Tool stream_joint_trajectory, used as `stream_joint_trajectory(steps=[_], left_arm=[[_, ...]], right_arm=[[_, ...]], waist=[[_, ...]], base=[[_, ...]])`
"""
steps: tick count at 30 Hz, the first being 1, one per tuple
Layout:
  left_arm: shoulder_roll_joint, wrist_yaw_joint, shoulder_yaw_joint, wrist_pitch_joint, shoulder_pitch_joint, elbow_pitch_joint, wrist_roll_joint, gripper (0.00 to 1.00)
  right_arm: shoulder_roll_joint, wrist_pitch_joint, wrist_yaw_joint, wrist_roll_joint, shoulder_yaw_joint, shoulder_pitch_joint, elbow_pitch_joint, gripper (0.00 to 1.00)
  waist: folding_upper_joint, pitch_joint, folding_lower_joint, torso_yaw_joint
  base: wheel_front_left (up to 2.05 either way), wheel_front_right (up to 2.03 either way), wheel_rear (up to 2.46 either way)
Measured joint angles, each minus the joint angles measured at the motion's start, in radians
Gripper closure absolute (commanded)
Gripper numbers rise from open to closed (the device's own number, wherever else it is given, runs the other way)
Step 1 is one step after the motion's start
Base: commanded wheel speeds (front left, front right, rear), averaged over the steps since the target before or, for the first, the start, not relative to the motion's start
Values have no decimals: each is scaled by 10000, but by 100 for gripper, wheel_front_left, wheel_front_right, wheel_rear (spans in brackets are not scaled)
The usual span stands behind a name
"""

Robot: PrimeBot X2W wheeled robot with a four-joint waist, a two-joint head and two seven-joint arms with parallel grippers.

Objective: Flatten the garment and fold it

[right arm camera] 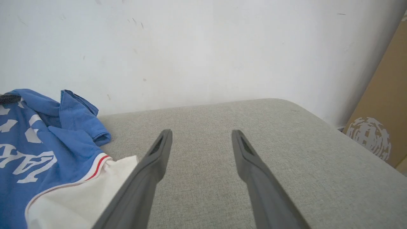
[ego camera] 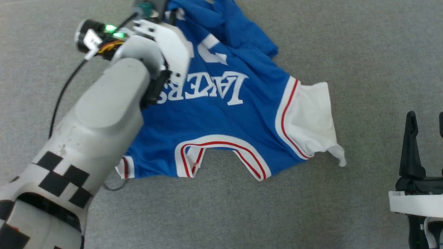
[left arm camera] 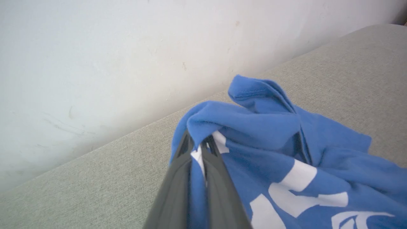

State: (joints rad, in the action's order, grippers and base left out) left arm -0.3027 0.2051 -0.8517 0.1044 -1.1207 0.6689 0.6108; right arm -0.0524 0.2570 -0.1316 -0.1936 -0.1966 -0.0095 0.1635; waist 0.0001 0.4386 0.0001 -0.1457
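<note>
The garment (ego camera: 221,128) is a royal-blue jersey lying on a grey padded surface (ego camera: 346,207). Its collar faces the near edge and the white LAKERS print reads upside down. One white sleeve (ego camera: 311,117) spreads to the right, and the far hem is bunched up. My left arm (ego camera: 104,103) reaches over the jersey's left side to that far bunch. In the left wrist view my left gripper (left arm camera: 198,149) is shut on a raised fold of the garment (left arm camera: 270,127). My right gripper (ego camera: 426,121) stands open at the lower right, apart from the cloth. The right wrist view shows my right gripper (right arm camera: 202,133) with nothing between its fingers, and the garment (right arm camera: 31,152) to its left.
A white wall (left arm camera: 127,47) runs along the far edge of the surface. A brown cardboard box (right arm camera: 381,127) stands beyond the rounded right corner. A black cable (ego camera: 64,90) hangs from my left wrist. Bare grey surface (right arm camera: 286,143) lies to the garment's right.
</note>
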Motion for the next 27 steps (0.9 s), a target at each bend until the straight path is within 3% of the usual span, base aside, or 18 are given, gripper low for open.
stream_joint_trajectory(steps=[7, 8, 9, 10, 11, 19, 25, 27], left_arm=[[-345, 529, 401, -614, 1, 857, 128, 100], [-324, 558, 454, -702, 4, 936, 148, 85], [-280, 568, 500, -784, 18, 989, 198, 35], [-209, 560, 527, -874, 30, 1022, 249, 4], [-123, 518, 552, -978, 30, 1034, 286, 0], [332, -25, 1034, -2159, 53, 587, 871, 0], [102, 2, 1413, -3348, 1048, -1281, 943, 0], [-140, 222, 1590, -3478, 1818, -2165, 955, 0]], right_arm=[[-2, 0, 0, 0, 44, -79, 2, 0], [-4, 2, 0, 0, 52, -79, -6, 0], [-4, 0, 0, 0, 54, -80, -15, 0], [-4, 0, 0, -2, 54, -84, -29, 0], [-4, 2, 0, -2, 50, -92, -33, 0], [-2, 0, 0, 8, -13, -109, -96, 0], [-4, 2, 0, 23, -96, 14, -198, 0], [-2, 0, 0, 25, -121, 147, -222, 0]], waist=[[0, 196, 0, -250], [0, 218, 0, -267], [0, 235, 0, -271], [0, 245, 0, -256], [0, 247, 0, -226], [0, -92, -1, 172], [0, -768, -3, 475], [0, -1009, -3, 585]], base=[[0, 0, 0], [0, 0, 0], [0, 0, 0], [0, 0, 0], [0, 0, 0], [0, 0, 0], [0, 0, 0], [0, 0, 0]])
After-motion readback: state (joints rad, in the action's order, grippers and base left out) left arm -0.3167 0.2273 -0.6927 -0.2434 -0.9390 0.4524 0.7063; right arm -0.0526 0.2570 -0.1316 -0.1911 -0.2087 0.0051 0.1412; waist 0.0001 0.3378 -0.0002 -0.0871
